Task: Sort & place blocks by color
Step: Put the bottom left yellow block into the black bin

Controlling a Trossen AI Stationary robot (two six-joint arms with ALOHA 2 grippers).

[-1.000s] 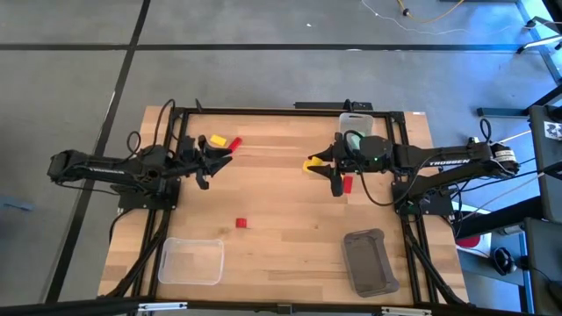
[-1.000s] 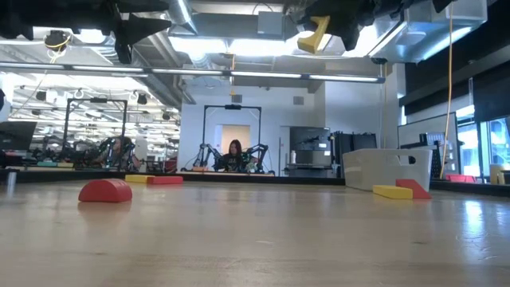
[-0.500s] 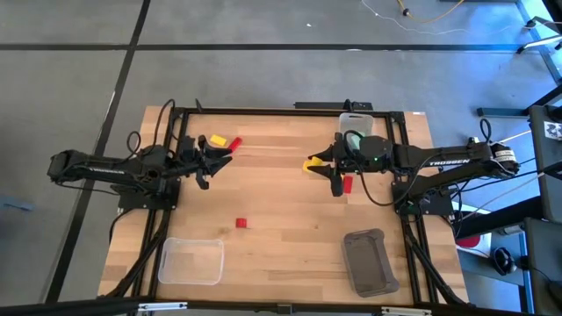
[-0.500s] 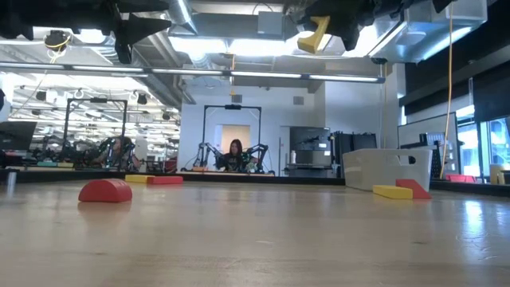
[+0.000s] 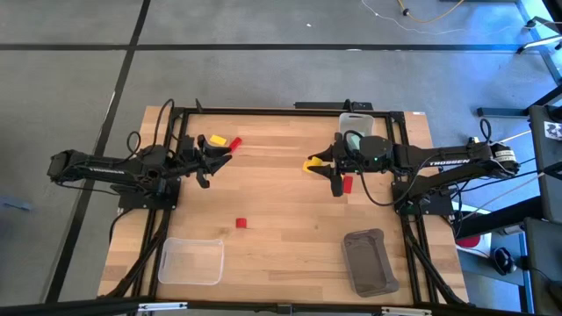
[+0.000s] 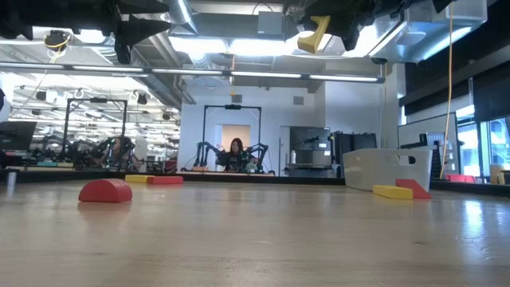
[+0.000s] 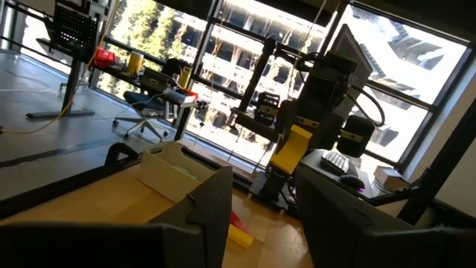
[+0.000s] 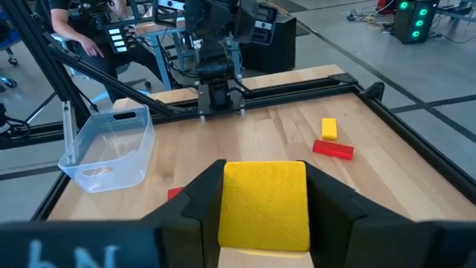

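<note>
Blocks are scattered over the wooden surface [image 5: 281, 202] while one yellow block [image 8: 265, 202] sits pinched in the right pincer [image 5: 318, 165], held up above the surface near its far middle. A slip is the obvious risk: the fingers hold the yellow block by two flat sides only, so a quick swing toward a bin could, I judge, let it twist out and fall among the loose pieces. The left pincer [image 5: 217, 154] hangs raised near a yellow bar [image 5: 213, 140] and a red bar [image 5: 234, 142]; its fingers stand apart with nothing between them, and it could knock those two if it dropped carelessly. Other pieces lying loose are a small red block [image 5: 241, 224] toward the near side and a red block [image 5: 348, 183] just beside the right arm, which might get swept by it. As for containers, the clear bin [image 5: 190, 261] at the near left looks empty, the grey bin [image 5: 370, 261] at the near right shows nothing inside, and the white bin [image 5: 355, 125] at the far edge is partly hidden by the right arm, so its contents cannot be told.
</note>
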